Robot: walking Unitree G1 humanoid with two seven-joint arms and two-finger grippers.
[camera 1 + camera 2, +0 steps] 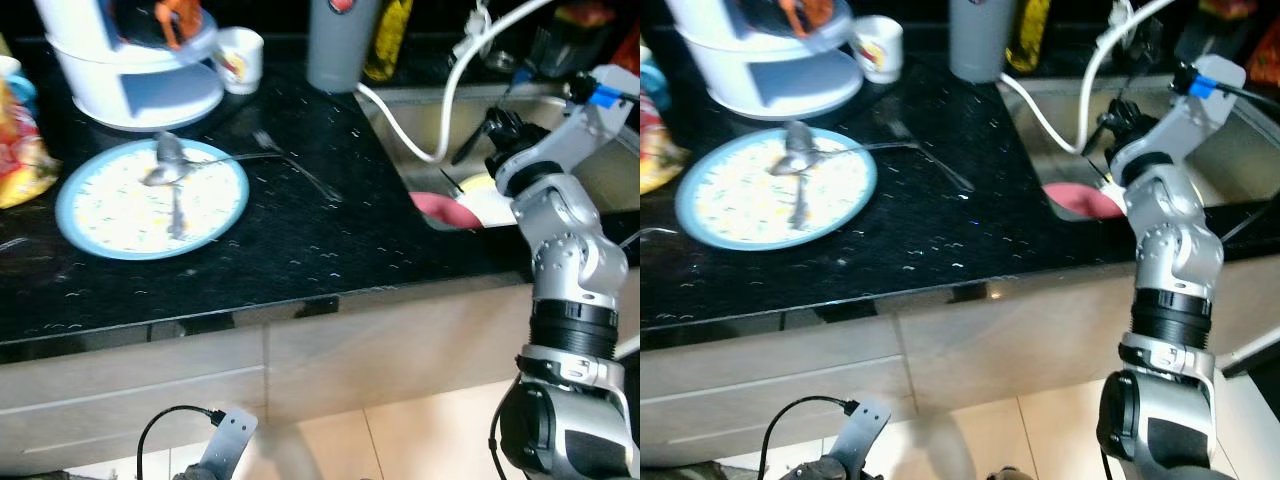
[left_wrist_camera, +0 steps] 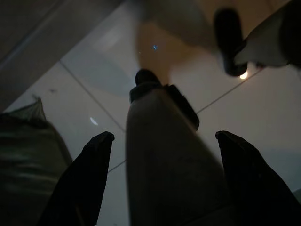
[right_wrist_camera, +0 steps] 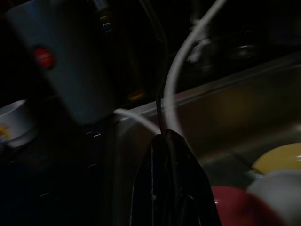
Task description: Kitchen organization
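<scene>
Evidently little is done: the blue plate [image 1: 150,200] with spoons [image 1: 168,165] is left on the counter [image 1: 290,240], fork [image 1: 295,165] beside it. Right gripper [image 1: 497,128] is held over the sink [image 1: 590,180], fingers pressed together, holding something thin and dark; left gripper [image 2: 164,183] hangs spread.

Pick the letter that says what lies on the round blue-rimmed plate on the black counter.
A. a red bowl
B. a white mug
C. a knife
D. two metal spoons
D: two metal spoons lie on the round blue-rimmed plate; the white mug stands apart, behind it.

The right arm [image 1: 1165,260] is reaching over the sink [image 1: 1230,150]; a spoon [image 1: 795,160] is lying on the blue-rimmed plate [image 1: 700,230]; a fork [image 1: 925,155] is resting beside it.
</scene>
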